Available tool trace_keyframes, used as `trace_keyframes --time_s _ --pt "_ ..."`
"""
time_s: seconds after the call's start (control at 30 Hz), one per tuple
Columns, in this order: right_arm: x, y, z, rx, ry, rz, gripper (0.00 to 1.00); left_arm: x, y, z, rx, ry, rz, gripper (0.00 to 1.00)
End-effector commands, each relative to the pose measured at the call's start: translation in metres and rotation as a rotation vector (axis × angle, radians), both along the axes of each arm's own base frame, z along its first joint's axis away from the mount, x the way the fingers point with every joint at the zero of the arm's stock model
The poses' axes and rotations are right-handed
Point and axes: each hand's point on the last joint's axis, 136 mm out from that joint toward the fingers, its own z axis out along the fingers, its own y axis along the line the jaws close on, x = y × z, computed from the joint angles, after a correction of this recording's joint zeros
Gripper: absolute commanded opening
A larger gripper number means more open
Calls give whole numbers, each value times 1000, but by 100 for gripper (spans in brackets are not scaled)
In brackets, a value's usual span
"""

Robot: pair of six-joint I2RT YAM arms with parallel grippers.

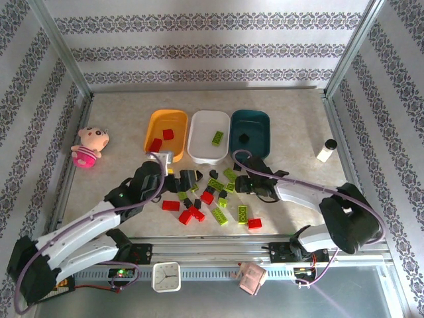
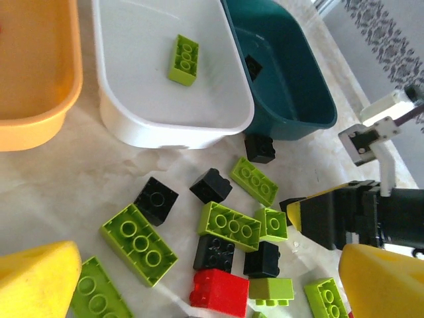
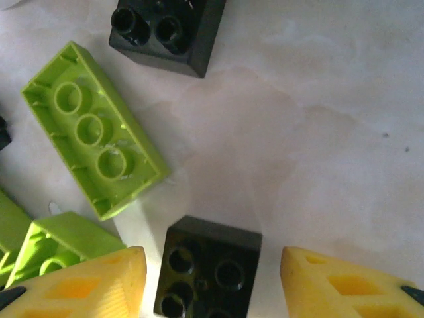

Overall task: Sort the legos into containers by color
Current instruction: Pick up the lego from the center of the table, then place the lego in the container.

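My right fingers (image 3: 211,255) stood partly open astride a black lego (image 3: 209,271), with a sliver of counter (image 3: 311,132) showing on either side and nothing gripped yet. The brick lay in the loose pile at mid-counter, just short of the teal tray (image 2: 291,79). To do this well, I judged I should stay centred, close squarely on its flat sides, avoid the lime lego (image 3: 93,132) nearby, and lift straight up. My left fingers (image 2: 212,255) hung wide open and empty over the pile.
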Motion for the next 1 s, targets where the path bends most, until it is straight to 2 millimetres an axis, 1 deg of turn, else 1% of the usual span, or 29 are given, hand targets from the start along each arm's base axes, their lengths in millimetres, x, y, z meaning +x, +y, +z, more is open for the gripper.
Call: trace_keyframes --time_s 0.0,0.13,0.23,0.33,0.43,0.5,0.57,0.6,0.67,0.8,0.9,0.97 --pt "10 3 -1 -32 -24 11 52 -10 19 -10 5 24 65 100" --pt "11 4 -4 -35 -16 14 41 -19 32 -17 24 31 90 100" --pt "11 7 8 -16 -39 23 33 -23 39 -20 28 23 106 100" --pt "15 9 34 18 -95 39 28 -25 44 -22 28 11 117 99" --pt "28 9 73 45 -181 41 25 -27 47 -25 26 7 124 99" --pt "47 6 102 68 -244 18 25 -28 47 -28 26 13 125 99" --pt "67 2 119 81 -277 -9 25 -28 48 -30 27 19 127 99" --pt "78 -1 125 74 -289 -25 25 -28 48 -31 27 23 131 99" --pt "100 -5 126 48 -292 -49 25 -29 49 -31 25 23 132 99" --pt "140 -16 112 -17 -263 -93 25 -31 54 -33 34 30 149 99" --pt "162 -27 97 -99 -235 -122 26 -34 59 -36 45 35 155 100" --pt "171 -34 82 -143 -197 -137 28 -36 63 -38 54 41 168 100"
